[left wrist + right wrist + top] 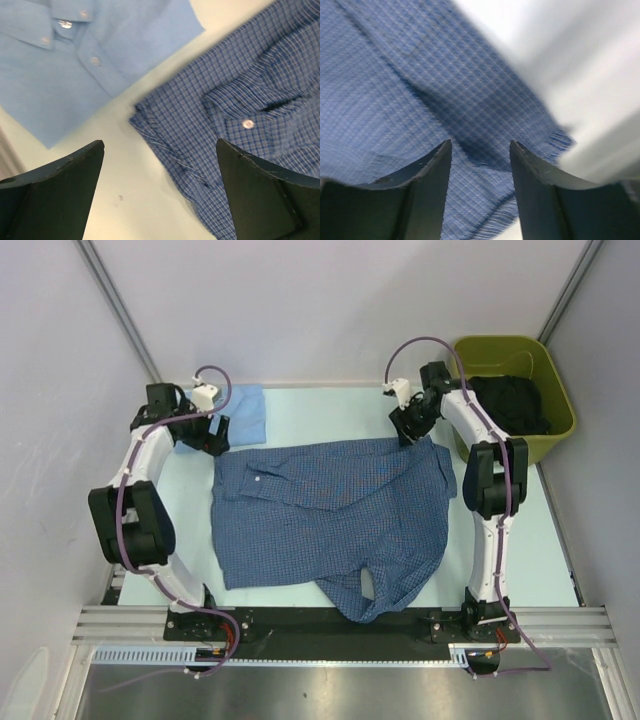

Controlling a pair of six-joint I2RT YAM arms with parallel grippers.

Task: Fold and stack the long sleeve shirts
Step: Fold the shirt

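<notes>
My right gripper [480,145] hovers half open, empty, over the checked shirt [395,75]; limp, light cloth, so I'd pinch the hem corner [555,137] just ahead-right.

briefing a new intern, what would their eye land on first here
A blue checked shirt lies spread across the middle of the table, between the two arms. A pale blue shirt sits folded at the far left by the open left claw, and an olive bin at the far right holds dark cloth.
</notes>
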